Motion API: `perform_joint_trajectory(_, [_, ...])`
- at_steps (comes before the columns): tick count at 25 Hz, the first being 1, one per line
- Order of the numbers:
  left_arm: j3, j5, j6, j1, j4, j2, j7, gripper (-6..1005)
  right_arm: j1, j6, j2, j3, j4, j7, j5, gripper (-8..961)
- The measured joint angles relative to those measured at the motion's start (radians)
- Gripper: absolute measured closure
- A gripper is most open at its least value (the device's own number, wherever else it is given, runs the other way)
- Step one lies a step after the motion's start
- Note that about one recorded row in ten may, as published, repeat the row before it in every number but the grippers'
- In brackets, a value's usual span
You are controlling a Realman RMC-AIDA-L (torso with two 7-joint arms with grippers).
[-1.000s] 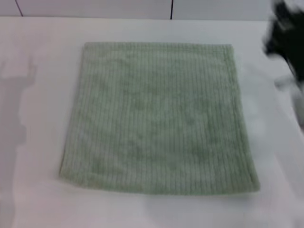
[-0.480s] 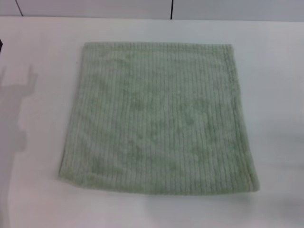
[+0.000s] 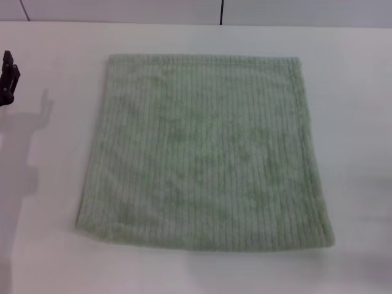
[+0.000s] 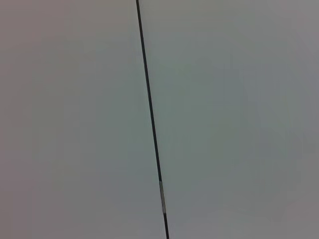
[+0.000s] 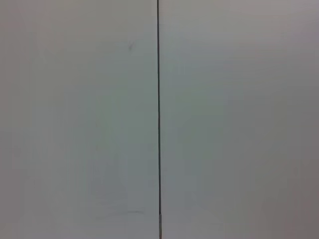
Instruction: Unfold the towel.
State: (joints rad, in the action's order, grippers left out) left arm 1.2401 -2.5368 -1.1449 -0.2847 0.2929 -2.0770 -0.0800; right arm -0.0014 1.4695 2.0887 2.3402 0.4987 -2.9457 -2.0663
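Sage-green ribbed terry towel (image 3: 205,153) lies flat, spread as 1 roughly square sheet, at the centre of the white table (image 3: 55,245). Left gripper (image 3: 7,76) sits at the table's far left edge, well apart from the towel; it is open.

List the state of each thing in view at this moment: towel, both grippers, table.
towel: lying flat on the table as one roughly square sheet, hemmed edges showing, nothing touching it.
left gripper: just inside the head view's left edge, well clear of the towel; holding nothing that shows.
right gripper: not in view.
table: white, bearing the towel; the left arm's shadow falls on its left side.
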Motion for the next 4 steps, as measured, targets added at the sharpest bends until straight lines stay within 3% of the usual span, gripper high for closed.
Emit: perform_joint_trajectory(4, [-0.004, 0.0, 0.003, 0.0, -0.003, 0.0, 0.0, 254, -0.002, -0.005, 0.0, 0.001, -0.003, 0.0, 0.0, 622])
